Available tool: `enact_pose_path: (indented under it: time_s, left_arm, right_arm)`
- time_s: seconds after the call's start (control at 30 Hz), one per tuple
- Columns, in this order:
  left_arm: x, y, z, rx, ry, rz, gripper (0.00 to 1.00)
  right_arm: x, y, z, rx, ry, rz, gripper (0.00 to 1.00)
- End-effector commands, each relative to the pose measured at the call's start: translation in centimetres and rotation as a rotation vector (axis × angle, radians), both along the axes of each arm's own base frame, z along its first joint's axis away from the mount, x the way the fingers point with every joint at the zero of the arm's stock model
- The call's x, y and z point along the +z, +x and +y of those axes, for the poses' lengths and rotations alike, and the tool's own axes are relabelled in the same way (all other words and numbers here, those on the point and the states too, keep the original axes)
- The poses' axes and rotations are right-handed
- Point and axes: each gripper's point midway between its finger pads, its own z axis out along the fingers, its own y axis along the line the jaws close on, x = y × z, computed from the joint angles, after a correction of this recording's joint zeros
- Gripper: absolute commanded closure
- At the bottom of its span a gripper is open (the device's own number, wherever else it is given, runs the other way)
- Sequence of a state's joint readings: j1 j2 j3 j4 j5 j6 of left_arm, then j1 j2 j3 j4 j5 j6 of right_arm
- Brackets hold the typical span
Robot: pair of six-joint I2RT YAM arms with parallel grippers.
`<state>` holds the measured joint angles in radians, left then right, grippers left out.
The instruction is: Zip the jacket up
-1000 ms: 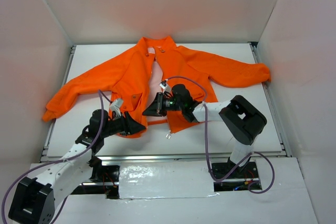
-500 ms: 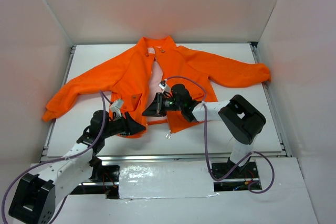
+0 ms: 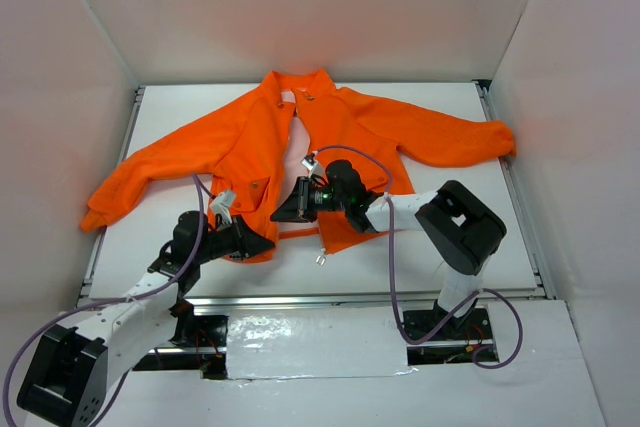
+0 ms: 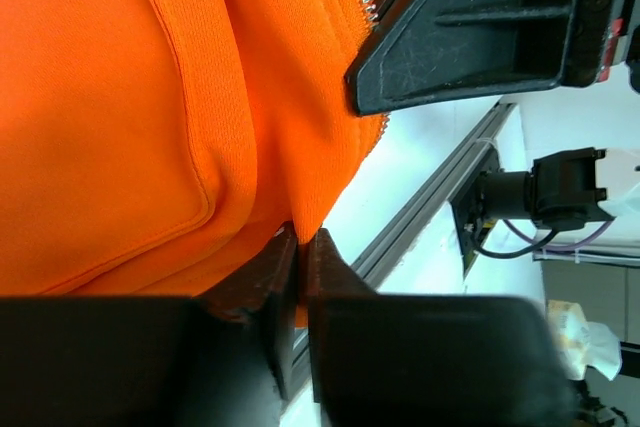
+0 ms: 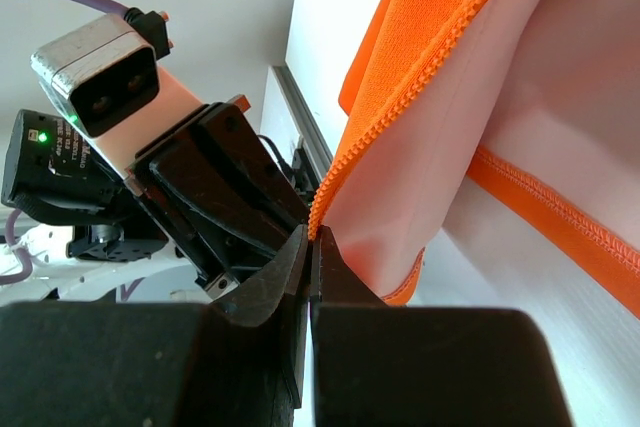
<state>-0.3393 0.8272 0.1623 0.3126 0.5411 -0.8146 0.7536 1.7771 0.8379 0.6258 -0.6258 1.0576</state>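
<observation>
Aligning the two front edges low at the hem is judged the step in hand; both are best drawn taut and level.

- Jacket (image 3: 345,127): spread open on the table (image 3: 450,97), collar farthest away.
- Left claw (image 4: 300,247): pinched shut on the bottom hem.
- Right claw (image 5: 311,237): closed on the zipper teeth (image 5: 420,77), just beside.

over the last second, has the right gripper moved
No. The right gripper sits at the same spot relative to the table's near rail, shut on the jacket.
</observation>
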Motion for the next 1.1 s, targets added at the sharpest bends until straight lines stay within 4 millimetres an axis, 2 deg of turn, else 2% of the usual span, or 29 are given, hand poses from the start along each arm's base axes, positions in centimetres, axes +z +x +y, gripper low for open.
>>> enact_pose_path:
  time_s: [0.0, 0.03, 0.07, 0.13, 0.2, 0.37, 0.5, 0.67, 0.7, 0.77, 0.8, 0.83, 0.87, 0.9, 0.93, 0.97, 1.03, 1.07]
  left_arm:
    - [1.2, -0.1, -0.5, -0.038, -0.031, -0.068, 0.88]
    - [1.3, -0.1, -0.6, -0.043, -0.038, -0.073, 0.91]
    - [1.4, -0.1, -0.7, -0.045, -0.044, -0.075, 1.00]
    - [1.6, 0.0, -0.8, -0.039, -0.056, -0.065, 1.00]
    - [2.0, 0.2, -0.9, -0.032, -0.078, -0.060, 1.00]
    - [4.0, 0.4, -1.3, -0.007, -0.182, -0.067, 1.00]
    - [5.4, 0.7, -1.4, 0.029, -0.259, -0.055, 1.00]
    - [5.5, 1.2, -1.1, 0.116, -0.346, 0.058, 1.00]
    - [5.4, 1.3, -1.0, 0.141, -0.356, 0.080, 1.00]
    - [5.2, 1.3, -0.9, 0.168, -0.391, 0.136, 1.00]
    - [5.2, 1.4, -0.9, 0.178, -0.400, 0.149, 1.00]
    - [5.1, 1.4, -0.9, 0.192, -0.415, 0.185, 1.00]
    - [5.0, 1.5, -0.8, 0.203, -0.419, 0.202, 1.00]
    - [4.6, 1.5, -0.7, 0.219, -0.415, 0.236, 1.00]
    - [4.4, 1.5, -0.7, 0.231, -0.418, 0.265, 1.00]
    - [4.8, 1.6, -0.7, 0.236, -0.421, 0.269, 1.00]
    - [4.7, 1.6, -0.5, 0.256, -0.415, 0.287, 1.00]
    - [4.5, 1.8, -0.4, 0.273, -0.399, 0.295, 1.00]
  right_arm:
    - [1.4, -0.3, 1.0, 0.055, 0.041, -0.042, 1.00]
    - [1.4, -0.4, 1.1, 0.060, 0.041, -0.044, 0.98]
    - [1.5, -0.4, 1.1, 0.064, 0.042, -0.047, 0.88]
    - [1.4, -0.5, 0.8, 0.064, 0.037, -0.051, 0.62]
    - [1.4, -0.1, 0.0, 0.039, 0.024, -0.073, 0.48]
    - [1.0, -0.3, -2.3, 0.006, -0.006, -0.105, 0.45]
    - [0.0, -0.1, -4.5, -0.060, -0.069, -0.121, 0.38]
    - [-0.4, 0.0, -6.7, -0.112, -0.169, -0.185, 0.42]
    - [-1.1, -0.2, -7.3, -0.110, -0.215, -0.186, 0.42]
    - [-1.0, 1.0, -8.4, -0.188, -0.293, -0.221, 0.43]
    - [-2.7, 0.8, -9.7, -0.205, -0.398, -0.194, 0.43]
    - [-2.4, 2.2, -10.7, -0.286, -0.467, -0.229, 0.43]
    - [-2.5, 2.7, -11.4, -0.313, -0.516, -0.234, 0.43]
    - [-3.8, 2.1, -12.8, -0.307, -0.619, -0.209, 0.43]
    - [-3.4, 2.8, -13.3, -0.343, -0.673, -0.236, 0.43]
    - [-4.2, 2.0, -14.2, -0.328, -0.751, -0.223, 0.44]
    - [-3.9, 2.6, -15.1, -0.364, -0.838, -0.252, 0.45]
    - [-4.1, 1.9, -15.2, -0.340, -0.889, -0.250, 0.46]
